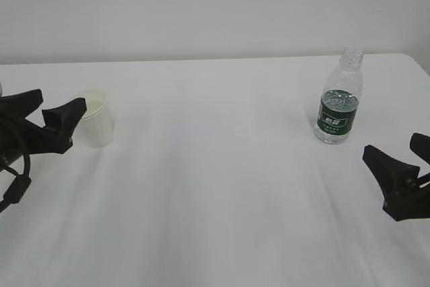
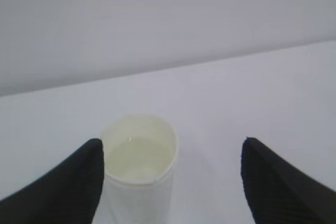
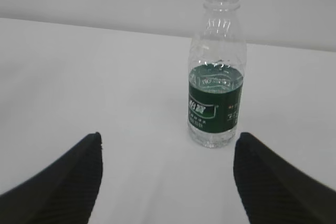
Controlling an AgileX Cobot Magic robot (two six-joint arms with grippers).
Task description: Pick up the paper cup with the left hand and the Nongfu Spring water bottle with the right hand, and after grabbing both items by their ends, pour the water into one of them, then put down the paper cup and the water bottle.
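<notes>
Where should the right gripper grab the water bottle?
Probably the water bottle's labelled lower body, approached level from the right gripper's side. It stands upright, uncapped and partly filled on the table; a low sideways grip leaves its open neck clear.

One paper cup (image 1: 95,120) stands at the left of the frame, one water bottle (image 1: 340,97) at the upper right, on one white table (image 1: 215,186), with two black grippers, left hand (image 1: 41,112) and right hand (image 1: 398,152), at the edges
</notes>
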